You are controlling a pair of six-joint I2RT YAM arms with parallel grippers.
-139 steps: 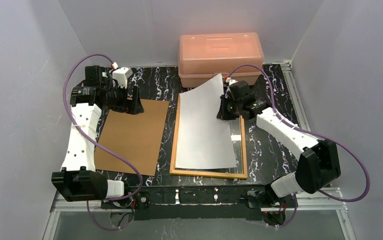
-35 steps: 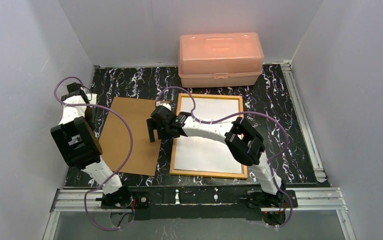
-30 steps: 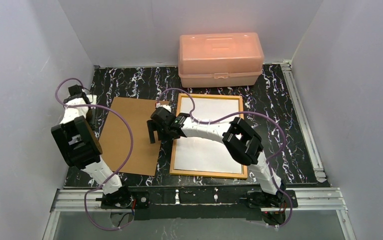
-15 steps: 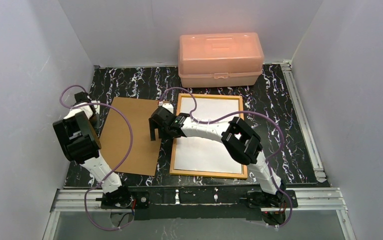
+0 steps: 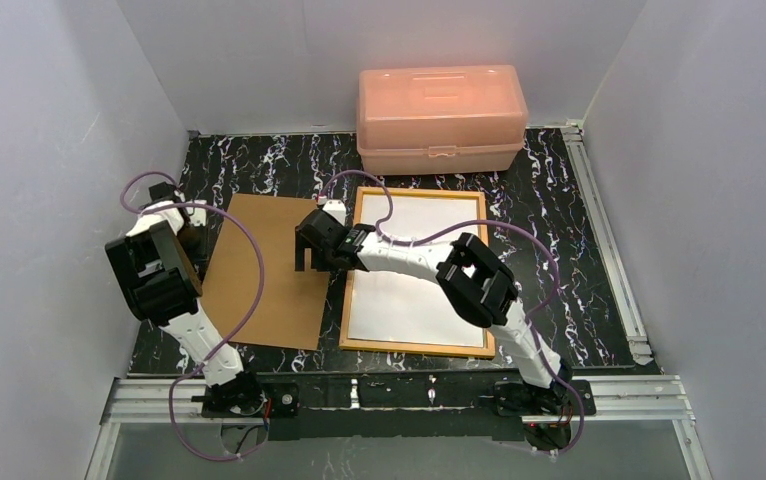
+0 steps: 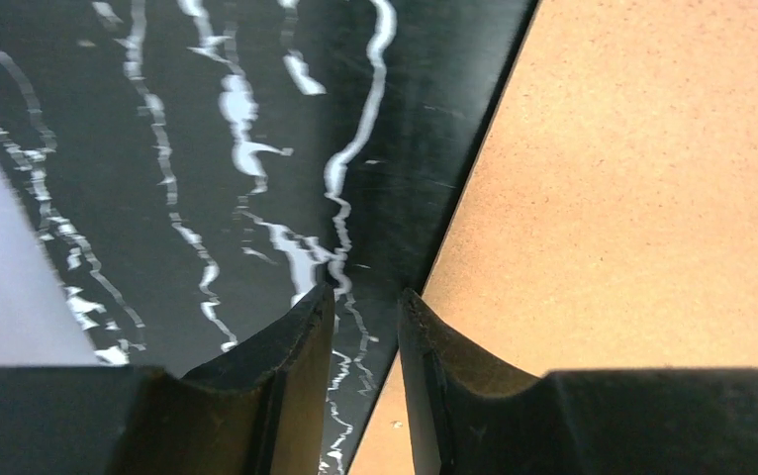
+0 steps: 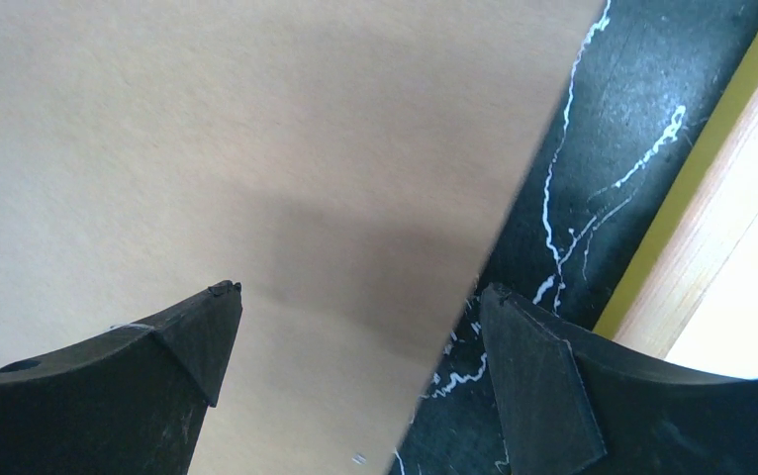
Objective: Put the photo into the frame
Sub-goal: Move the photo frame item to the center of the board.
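The photo (image 5: 419,265) lies flat inside the yellow-orange frame (image 5: 347,290) at the table's middle, white side up. To its left a brown backing board (image 5: 259,285) rests on the table. My left gripper (image 5: 194,238) is low at the board's left edge. In the left wrist view its jaws (image 6: 365,297) stand a narrow gap apart over that edge of the board (image 6: 632,178), gripping nothing. My right gripper (image 5: 309,262) reaches across the frame and hangs open (image 7: 359,289) astride the right edge of the board (image 7: 256,148), with the frame's border (image 7: 692,198) beside it.
A salmon-pink plastic box (image 5: 442,115) stands at the back, just behind the frame. Grey walls close in the black marbled table (image 5: 549,200) on three sides. My right arm (image 5: 479,285) stretches over the frame's left half.
The photo, earlier held tilted over the frame, now lies flat in it. Over the last second my left gripper came in to the board's left edge and narrowed; my right gripper edged slightly farther away.
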